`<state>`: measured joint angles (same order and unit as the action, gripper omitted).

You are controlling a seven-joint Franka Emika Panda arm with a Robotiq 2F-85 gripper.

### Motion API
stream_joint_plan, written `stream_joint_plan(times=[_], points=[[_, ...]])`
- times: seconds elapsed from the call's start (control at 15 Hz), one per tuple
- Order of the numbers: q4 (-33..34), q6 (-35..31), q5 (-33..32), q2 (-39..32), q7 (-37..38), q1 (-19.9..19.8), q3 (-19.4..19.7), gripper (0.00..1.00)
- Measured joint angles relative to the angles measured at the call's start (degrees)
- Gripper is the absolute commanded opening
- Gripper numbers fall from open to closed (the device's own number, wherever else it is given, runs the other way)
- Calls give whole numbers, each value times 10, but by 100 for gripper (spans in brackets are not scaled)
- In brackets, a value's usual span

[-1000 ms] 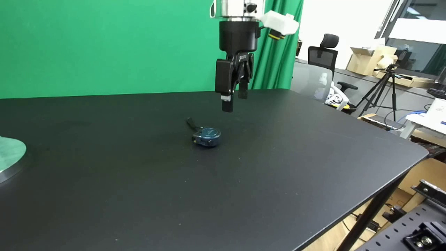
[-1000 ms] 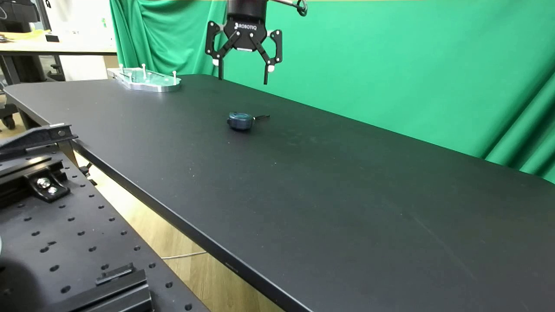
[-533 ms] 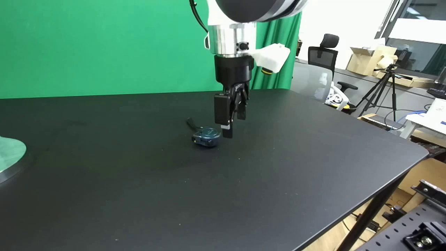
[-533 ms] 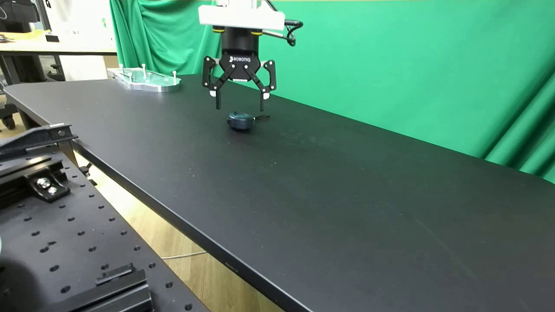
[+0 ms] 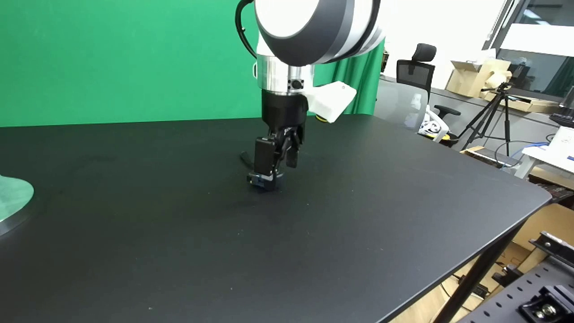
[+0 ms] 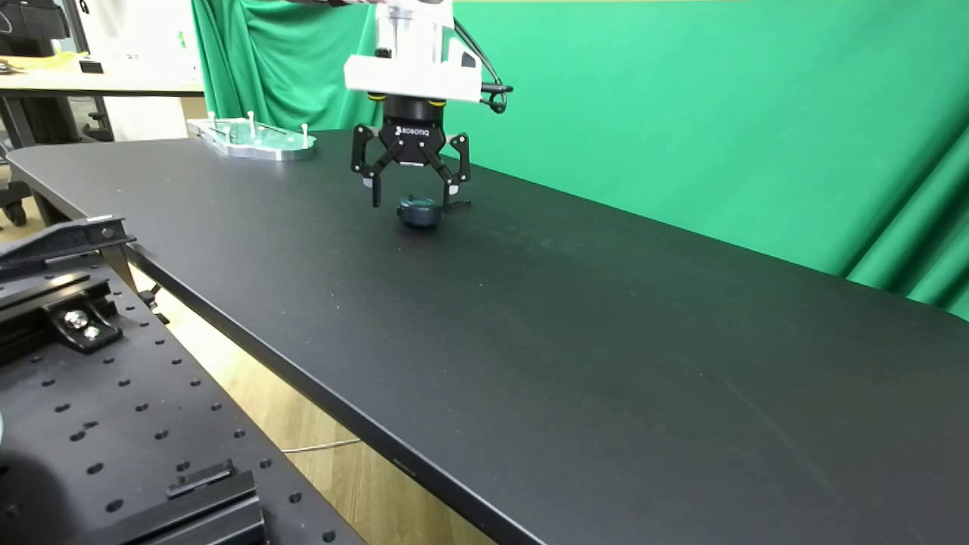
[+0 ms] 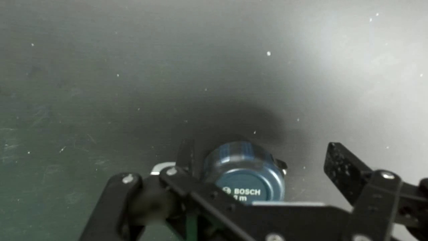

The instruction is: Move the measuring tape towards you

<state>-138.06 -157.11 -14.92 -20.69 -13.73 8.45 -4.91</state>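
Blue between spread fingers point(image 7: 344, 170), the measuring tape point(image 7: 244, 175) shows its BOSCH lettering point(image 7: 246, 191) only in the wrist view.

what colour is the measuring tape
Dark blue-teal; the measuring tape shows its colour best in the wrist view.

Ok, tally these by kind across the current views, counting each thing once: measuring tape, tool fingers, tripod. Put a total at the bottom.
Measuring tape: 1
Tool fingers: 2
Tripod: 1
Total: 4
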Motion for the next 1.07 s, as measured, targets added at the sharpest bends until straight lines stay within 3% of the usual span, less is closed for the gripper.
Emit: stream_joint_plan(times=[0.13,0.2,0.27,0.53,1.07], points=[[10,-22,8,-12,0,0,-1,100],[16,-31,11,-18,0,0,-1,90],[22,-38,14,-23,0,0,-1,75],[44,-48,17,-43,0,0,-1,46],[58,-49,40,-48,1,0,-8,44]])
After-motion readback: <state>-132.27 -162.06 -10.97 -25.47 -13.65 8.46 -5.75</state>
